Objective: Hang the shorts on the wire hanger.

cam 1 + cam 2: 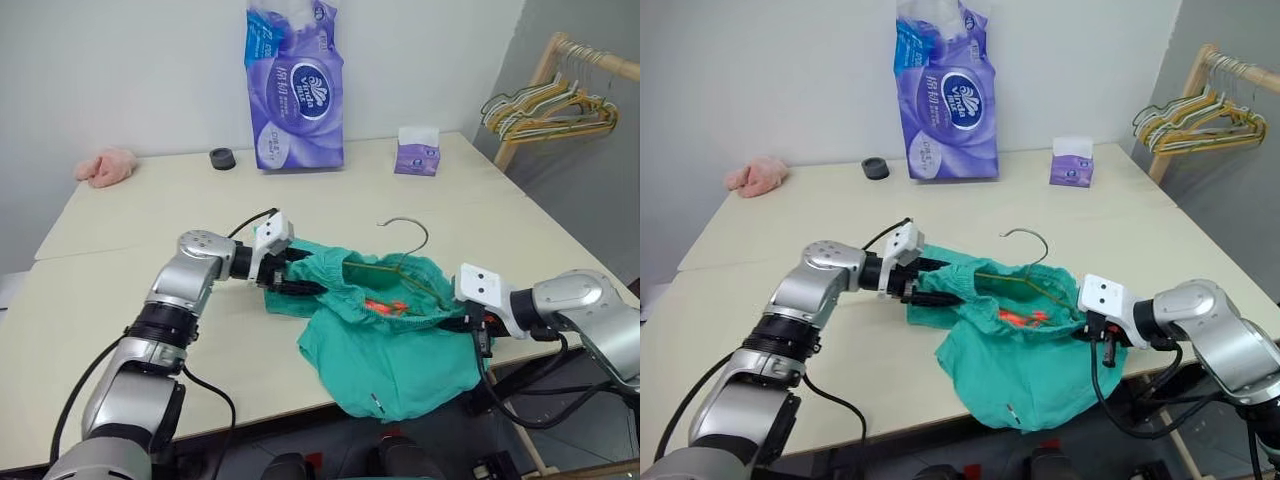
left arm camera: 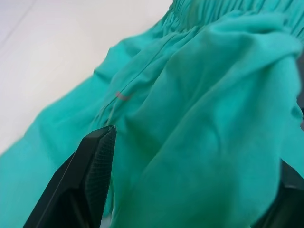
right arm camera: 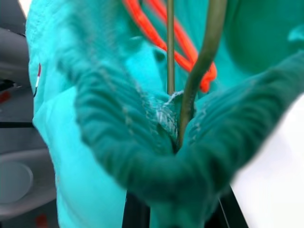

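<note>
Teal shorts (image 1: 395,335) bunched at the near edge of the cream table (image 1: 150,220), lower hem spilling over that edge. Wire hanger (image 1: 405,255) threaded into the waistband opening, hook standing free above the fabric on the far side, orange-red drawstring (image 1: 385,306) showing inside. Left gripper (image 1: 290,275) at the shorts' left edge, black fingers (image 2: 90,180) spread apart with loose fabric lying between them, not pinched. Right gripper (image 1: 478,328) at the shorts' right edge near the table's near corner, fingers closed on the gathered waistband, with the hanger's wire running down into the same fold in the right wrist view; cannot tell whether the wire itself is pinched. Open tabletop between the shorts and the far wall. Along that far side, well apart from the shorts: pink cloth (image 1: 106,166), black cap (image 1: 222,158), purple tissue pack (image 1: 295,85), small tissue box (image 1: 417,152). Beyond the table's right edge, wooden rack (image 1: 560,75) carrying bunched hangers (image 1: 545,110).
</note>
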`<state>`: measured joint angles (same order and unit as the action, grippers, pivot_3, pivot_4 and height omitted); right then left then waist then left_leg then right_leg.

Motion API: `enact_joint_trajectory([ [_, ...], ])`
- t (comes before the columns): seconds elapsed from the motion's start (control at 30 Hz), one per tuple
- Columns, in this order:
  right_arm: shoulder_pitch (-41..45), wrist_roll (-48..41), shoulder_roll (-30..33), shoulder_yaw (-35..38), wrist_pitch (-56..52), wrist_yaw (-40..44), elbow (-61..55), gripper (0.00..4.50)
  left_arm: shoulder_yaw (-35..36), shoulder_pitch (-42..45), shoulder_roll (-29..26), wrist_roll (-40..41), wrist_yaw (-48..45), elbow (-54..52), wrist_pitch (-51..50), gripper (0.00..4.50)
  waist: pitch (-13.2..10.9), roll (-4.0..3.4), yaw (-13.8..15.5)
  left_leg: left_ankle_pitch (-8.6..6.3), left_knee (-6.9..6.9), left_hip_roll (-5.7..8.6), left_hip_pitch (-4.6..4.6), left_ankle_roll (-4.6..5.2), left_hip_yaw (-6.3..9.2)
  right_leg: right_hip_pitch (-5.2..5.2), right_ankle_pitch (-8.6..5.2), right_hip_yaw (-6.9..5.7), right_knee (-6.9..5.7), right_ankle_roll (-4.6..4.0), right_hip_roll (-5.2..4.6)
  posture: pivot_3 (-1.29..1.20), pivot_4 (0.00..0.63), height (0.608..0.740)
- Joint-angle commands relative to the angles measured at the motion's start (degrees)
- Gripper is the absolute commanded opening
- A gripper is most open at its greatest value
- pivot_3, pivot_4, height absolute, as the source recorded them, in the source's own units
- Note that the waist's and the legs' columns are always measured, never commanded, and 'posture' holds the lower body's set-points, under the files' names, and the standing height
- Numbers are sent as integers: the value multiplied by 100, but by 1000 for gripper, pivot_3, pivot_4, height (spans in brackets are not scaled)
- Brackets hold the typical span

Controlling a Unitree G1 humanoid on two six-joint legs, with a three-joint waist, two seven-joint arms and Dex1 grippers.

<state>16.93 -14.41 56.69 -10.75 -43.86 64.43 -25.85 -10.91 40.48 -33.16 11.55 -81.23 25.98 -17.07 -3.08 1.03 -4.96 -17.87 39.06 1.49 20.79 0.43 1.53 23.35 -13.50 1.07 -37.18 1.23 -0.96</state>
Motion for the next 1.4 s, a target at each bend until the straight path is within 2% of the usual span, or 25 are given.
enact_joint_trajectory([
  [0.03,20,-181,177,280,-8,63,-210,0,-58,99,-160,-27,-330,50,90,3594,0,0,-2,0,0,0,0,0,0,0,0,0,0,0,0,-195,16,740],
  [0.4,-177,-350,438,391,41,27,-228,0,-144,106,-189,-103,-716,175,292,3594,0,0,-13,0,0,0,0,0,-1,0,0,2,1,1,0,-209,23,740],
  [0.53,-268,-347,495,444,81,34,-209,0,-110,222,-135,-194,-547,453,232,2736,0,0,-8,0,0,0,1,0,0,0,-1,2,1,1,-1,-205,25,740],
  [0.77,-283,-363,546,496,101,78,-196,0,-326,187,-236,-816,-368,1111,1311,508,0,0,-9,0,0,0,1,1,-1,0,-1,1,1,1,-1,-205,24,740],
  [0.83,-292,-371,565,510,103,86,-200,0,-310,211,-213,-900,-282,1291,1536,8,0,0,-9,0,0,0,1,1,-1,0,-1,1,1,1,-1,-205,24,740],
  [1.03,-339,-409,595,563,121,88,-207,0,-153,351,-13,-872,12,1627,1898,8,0,0,3,-1,1,0,1,1,-1,0,0,1,1,1,-3,-205,26,740],
  [1.13,-323,-424,589,545,143,77,-189,0,-47,376,91,-646,-109,1519,1615,8,0,0,-3,-1,0,0,1,1,-1,0,0,0,0,1,-3,-206,27,740],
  [1.23,-414,-417,618,562,200,60,-152,0,-75,325,32,-670,-221,1423,1764,8,0,0,-15,-1,0,0,1,1,-1,0,0,1,0,1,-3,-206,27,740],
  [1.4,-554,-458,688,688,227,67,-149,0,-20,414,-20,-926,339,1923,2324,8,0,0,-7,-1,0,0,1,1,-1,0,0,2,0,1,-3,-201,26,740],
])
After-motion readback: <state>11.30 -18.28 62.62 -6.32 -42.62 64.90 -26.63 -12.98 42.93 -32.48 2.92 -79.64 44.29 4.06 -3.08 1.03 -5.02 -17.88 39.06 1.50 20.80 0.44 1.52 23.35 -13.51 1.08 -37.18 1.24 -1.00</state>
